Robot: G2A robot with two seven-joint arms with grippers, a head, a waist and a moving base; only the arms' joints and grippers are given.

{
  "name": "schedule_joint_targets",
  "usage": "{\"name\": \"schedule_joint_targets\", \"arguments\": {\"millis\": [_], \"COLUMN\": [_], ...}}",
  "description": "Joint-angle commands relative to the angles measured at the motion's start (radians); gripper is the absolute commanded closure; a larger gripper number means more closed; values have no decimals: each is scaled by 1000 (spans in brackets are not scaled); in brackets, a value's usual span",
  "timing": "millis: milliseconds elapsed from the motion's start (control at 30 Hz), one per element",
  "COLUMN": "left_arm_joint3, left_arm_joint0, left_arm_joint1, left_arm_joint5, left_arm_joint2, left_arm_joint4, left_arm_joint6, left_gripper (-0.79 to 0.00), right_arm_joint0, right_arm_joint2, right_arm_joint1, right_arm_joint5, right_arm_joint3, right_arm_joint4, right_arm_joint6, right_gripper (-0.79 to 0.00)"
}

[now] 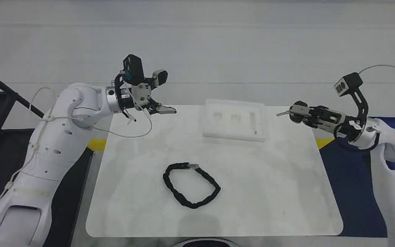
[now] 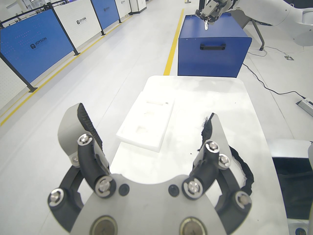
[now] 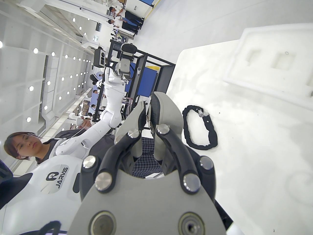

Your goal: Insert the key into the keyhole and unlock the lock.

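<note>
From above, we see the black fabric-covered chain lock (image 1: 191, 184) looped on the white surface (image 1: 278, 197), near a white foam tray (image 1: 234, 120). The left claw (image 1: 163, 109) hangs spread apart, and its finger covers most of the lock in its wrist view. The right claw (image 1: 291, 112) is clamped on the small silver key (image 1: 282, 113) above the surface's edge; in its own wrist view, the fingers hide the key.

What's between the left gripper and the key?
The foam tray lies between the left gripper and the key, which the right gripper holds. The top view shows it.
</note>
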Motion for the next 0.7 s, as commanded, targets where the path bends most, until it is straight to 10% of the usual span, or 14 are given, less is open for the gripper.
{"name": "schedule_joint_targets", "arguments": {"millis": [0, 233, 667], "left_arm_joint3": [0, -35, 231], "left_arm_joint0": [0, 13, -66], "left_arm_joint1": [0, -14, -127], "left_arm_joint5": [0, 0, 0], "left_arm_joint2": [0, 71, 404], "left_arm_joint4": [0, 32, 167], "left_arm_joint6": [0, -35, -5], "left_gripper": [-785, -785, -785], "right_arm_joint0": [0, 0, 0], "right_arm_joint2": [0, 0, 0], "right_arm_joint1": [0, 0, 0], "right_arm_joint5": [0, 0, 0], "right_arm_joint3": [0, 0, 0], "right_arm_joint4": [0, 0, 0], "right_arm_joint6": [0, 0, 0], "right_gripper": [0, 0, 0]}}
